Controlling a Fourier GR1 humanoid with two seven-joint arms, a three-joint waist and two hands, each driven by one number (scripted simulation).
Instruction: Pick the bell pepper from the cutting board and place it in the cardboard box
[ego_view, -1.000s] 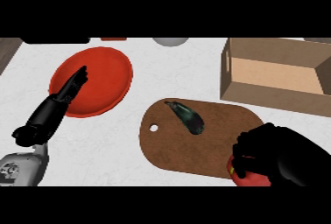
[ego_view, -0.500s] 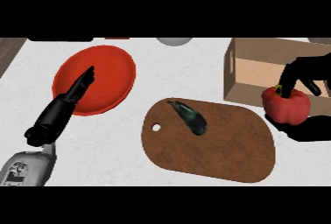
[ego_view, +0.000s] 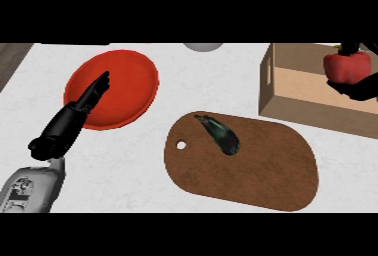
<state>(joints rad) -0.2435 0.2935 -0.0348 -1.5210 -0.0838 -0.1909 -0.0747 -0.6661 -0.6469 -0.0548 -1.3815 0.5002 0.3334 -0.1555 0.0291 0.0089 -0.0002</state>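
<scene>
White marbled table (ego_view: 184, 80) carries everything you need. Your right hand (ego_view: 359, 86), at the far right, is curled round the bell pepper (ego_view: 346, 66) and holds it over the open cardboard box (ego_view: 295, 102), placed for the drop. Only a dark eggplant (ego_view: 219, 135) lies on the cutting board (ego_view: 244, 167). Your left hand (ego_view: 81, 107), fingers straight, rests over the red plate (ego_view: 129, 82).

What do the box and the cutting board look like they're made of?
The box looks like cardboard: matte tan walls with a lighter inside and thin, flat edges. The cutting board looks like wood: mottled dark brown, dull finish, with a hanging hole near one end, though no clear grain shows.
</scene>
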